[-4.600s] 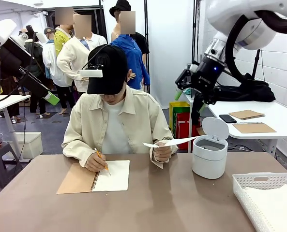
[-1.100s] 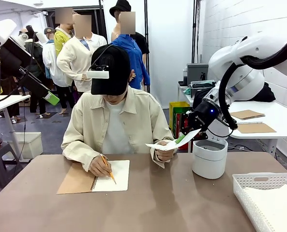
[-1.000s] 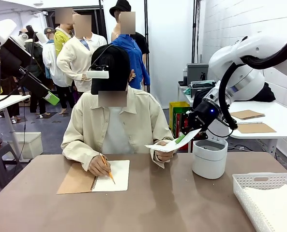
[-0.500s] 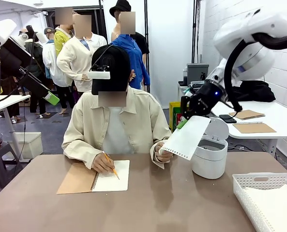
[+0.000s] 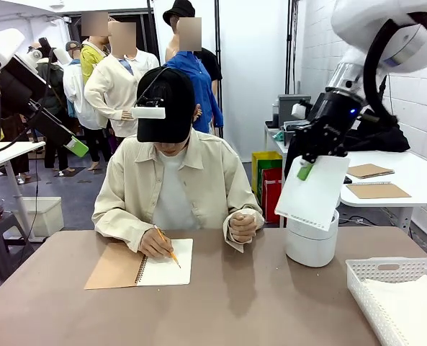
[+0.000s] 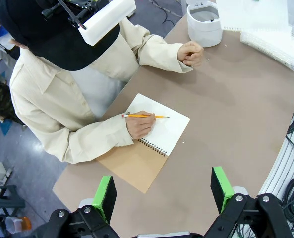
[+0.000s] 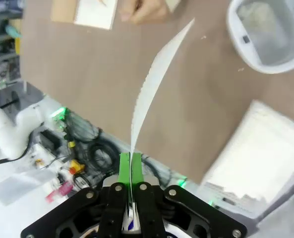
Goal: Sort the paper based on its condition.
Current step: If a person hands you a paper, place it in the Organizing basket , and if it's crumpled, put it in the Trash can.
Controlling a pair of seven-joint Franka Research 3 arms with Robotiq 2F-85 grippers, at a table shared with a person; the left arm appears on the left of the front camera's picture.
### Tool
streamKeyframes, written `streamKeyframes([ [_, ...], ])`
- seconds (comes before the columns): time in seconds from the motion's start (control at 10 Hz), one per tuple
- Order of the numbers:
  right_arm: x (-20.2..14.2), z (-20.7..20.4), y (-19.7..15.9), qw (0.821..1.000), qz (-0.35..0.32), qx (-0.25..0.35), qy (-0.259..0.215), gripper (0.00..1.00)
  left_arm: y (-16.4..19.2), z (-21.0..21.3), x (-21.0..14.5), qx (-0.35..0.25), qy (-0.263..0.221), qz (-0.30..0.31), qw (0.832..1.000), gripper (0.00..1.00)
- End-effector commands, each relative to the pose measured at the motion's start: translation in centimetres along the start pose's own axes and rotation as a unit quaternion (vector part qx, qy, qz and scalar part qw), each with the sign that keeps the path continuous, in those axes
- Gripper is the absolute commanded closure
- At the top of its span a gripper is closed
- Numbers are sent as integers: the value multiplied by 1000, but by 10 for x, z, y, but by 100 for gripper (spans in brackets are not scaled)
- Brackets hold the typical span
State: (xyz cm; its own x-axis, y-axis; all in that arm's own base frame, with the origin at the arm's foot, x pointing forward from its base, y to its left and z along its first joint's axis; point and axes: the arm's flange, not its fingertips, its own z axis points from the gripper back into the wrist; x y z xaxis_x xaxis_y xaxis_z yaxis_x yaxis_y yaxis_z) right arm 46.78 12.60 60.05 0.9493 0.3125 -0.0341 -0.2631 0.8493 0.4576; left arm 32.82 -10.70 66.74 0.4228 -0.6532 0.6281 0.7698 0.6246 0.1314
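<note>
Raised above the table's right side, the right gripper (image 5: 304,170) hangs from its arm with green pads (image 7: 130,171) clamped on the top corner of a sheet of paper (image 5: 315,192), which dangles in front of the round white bin (image 5: 311,247). Seen from the right wrist, the sheet runs edge-on, its torn perforated side visible. The left gripper (image 6: 163,194), jaws spread and empty, is angled toward the person's notebook (image 6: 162,133), where a hand (image 6: 140,124) holds a pencil (image 6: 143,116).
</note>
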Motion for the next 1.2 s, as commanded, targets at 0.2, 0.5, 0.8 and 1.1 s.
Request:
streamKeyframes([
  [0.2, -43, 13, -34, 976, 43, -166, -137, 100, 1, 0, 0, 1, -2, 2, 1000, 0],
  [0.5, -66, 25, -63, 955, -18, -210, -210, 100, 1, 0, 0, 1, -2, 2, 1000, 0],
  [0.8, -63, 36, -68, 960, -5, -203, -194, 100, 1, 0, 0, 1, -2, 2, 1000, 0],
  [1.1, -63, 36, -68, 960, -5, -203, -194, 100, 1, 0, 0, 1, -2, 2, 1000, 0],
])
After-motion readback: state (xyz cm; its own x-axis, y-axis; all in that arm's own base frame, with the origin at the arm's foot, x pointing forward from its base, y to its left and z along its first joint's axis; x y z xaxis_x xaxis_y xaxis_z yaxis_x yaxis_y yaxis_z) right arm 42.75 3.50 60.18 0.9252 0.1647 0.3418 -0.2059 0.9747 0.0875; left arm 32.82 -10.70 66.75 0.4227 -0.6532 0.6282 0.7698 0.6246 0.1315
